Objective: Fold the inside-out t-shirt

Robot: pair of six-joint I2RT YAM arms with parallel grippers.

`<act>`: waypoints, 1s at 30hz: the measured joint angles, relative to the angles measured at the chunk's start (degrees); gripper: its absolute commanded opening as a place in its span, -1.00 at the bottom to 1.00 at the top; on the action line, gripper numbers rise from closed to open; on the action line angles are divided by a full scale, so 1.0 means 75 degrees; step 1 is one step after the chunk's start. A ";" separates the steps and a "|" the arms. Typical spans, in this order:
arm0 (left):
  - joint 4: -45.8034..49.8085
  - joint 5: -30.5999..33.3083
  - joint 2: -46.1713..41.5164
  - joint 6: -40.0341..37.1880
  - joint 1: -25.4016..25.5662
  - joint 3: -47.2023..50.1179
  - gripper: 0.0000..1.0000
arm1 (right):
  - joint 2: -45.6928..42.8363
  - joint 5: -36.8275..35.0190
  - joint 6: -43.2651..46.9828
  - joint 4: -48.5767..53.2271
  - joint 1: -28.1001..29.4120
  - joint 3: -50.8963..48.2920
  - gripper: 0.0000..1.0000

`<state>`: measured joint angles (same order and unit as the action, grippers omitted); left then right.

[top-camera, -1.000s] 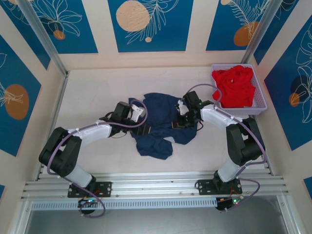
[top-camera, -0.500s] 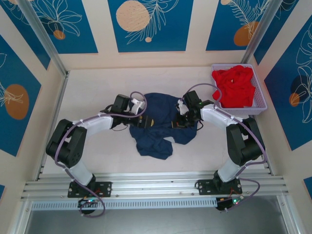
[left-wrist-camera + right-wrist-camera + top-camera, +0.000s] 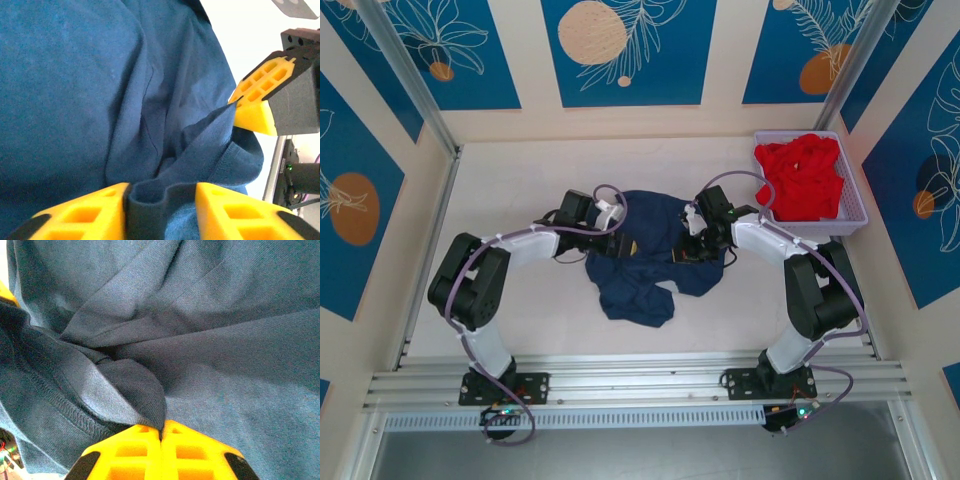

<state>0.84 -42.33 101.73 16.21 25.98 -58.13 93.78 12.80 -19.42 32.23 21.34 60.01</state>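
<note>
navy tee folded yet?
Not folded: t-shirt lies in a crumpled heap; right gripper pinches a bunched edge.

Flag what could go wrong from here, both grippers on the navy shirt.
1. The right gripper pinches just a thin edge of the inside-out t-shirt; pulling may slip it free.
2. The left gripper has a thick bunched fold between its jaws, possibly several layers, so spreading could drag the crumpled heap instead of opening it.

The navy-blue t-shirt (image 3: 645, 275) lies crumpled in loose folds at the middle of the table (image 3: 520, 180). One rumpled lobe trails toward 7 o'clock, and a stitched hem seam shows, so it is probably inside out.
</note>
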 measured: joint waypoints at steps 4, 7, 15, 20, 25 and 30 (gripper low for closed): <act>-0.0006 -0.0082 0.0003 0.0012 0.0000 -0.0035 -0.87 | 0.0000 -0.0023 0.0000 0.0009 0.0000 0.0012 -0.91; -0.0012 -0.0099 -0.0017 0.0006 -0.0015 -0.0035 -1.00 | 0.0000 -0.0119 -0.0009 0.0079 -0.0003 0.0117 -0.91; -0.0624 -0.0420 -0.1445 0.0251 -0.0187 0.0694 -1.00 | 0.0023 -0.0411 -0.0300 0.0227 -0.0152 0.0393 -0.83; -0.0860 -0.0816 -0.1967 0.0312 -0.0184 0.0903 -1.00 | 0.0073 -0.0399 -0.0469 0.0262 -0.0152 0.0475 -0.70; -0.0743 -0.0842 -0.2075 0.0256 -0.0184 0.0930 -1.00 | 0.0073 -0.0064 -0.0560 0.0227 -0.0230 0.0507 -0.53; -0.0207 -0.0577 -0.2221 0.0195 -0.0184 0.0886 -1.00 | -0.0087 0.0644 -0.0711 0.0079 -0.0428 0.0507 -0.18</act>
<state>-0.71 -46.65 85.08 17.67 24.60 -51.48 93.12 17.63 -24.75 32.82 18.13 63.81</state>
